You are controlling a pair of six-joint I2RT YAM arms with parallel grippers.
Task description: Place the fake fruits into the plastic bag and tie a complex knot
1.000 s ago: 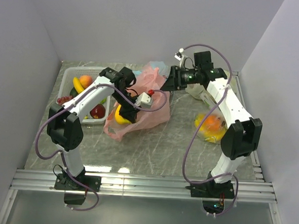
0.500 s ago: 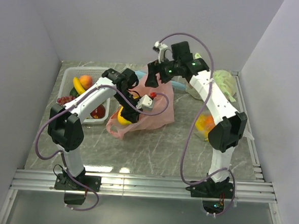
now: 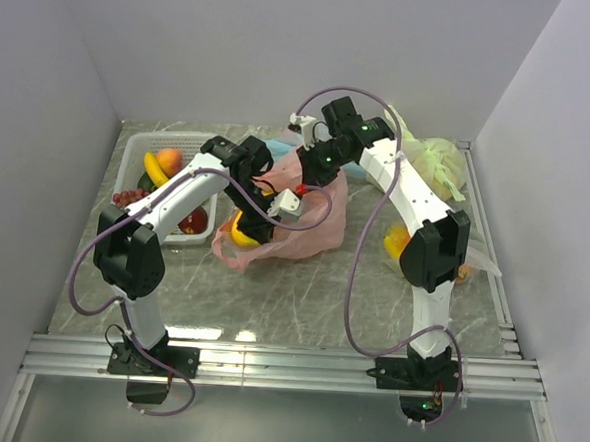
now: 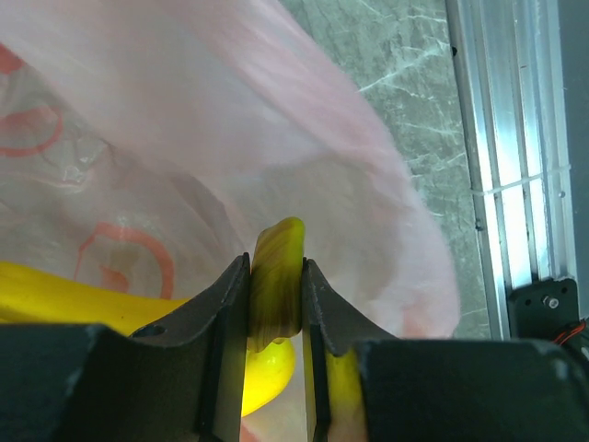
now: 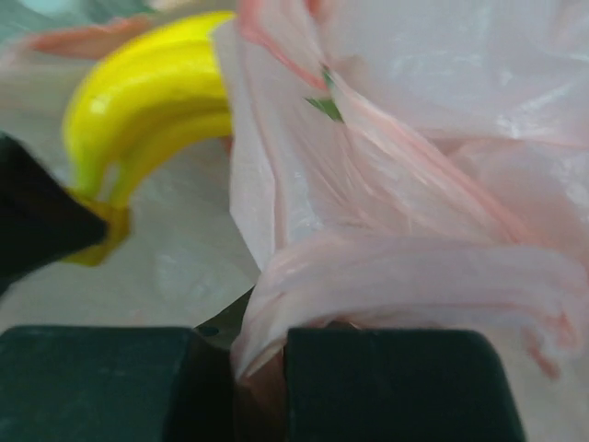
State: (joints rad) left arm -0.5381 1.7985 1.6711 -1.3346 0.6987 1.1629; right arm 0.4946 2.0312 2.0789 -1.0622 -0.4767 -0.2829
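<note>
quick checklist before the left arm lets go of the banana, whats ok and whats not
1. Left gripper clamped on the banana stem: ok.
2. Banana inside the pink bag: ok, pink film surrounds it in the left wrist view.
3. Right gripper shut on bunched bag plastic, holding it up: ok.
4. Bag mouth wide enough for the left gripper to pull out: cannot tell.
5. All fruits bagged: not ok, several fruits sit in the basket.
6. Handles knotted: not ok, not yet tied.
</note>
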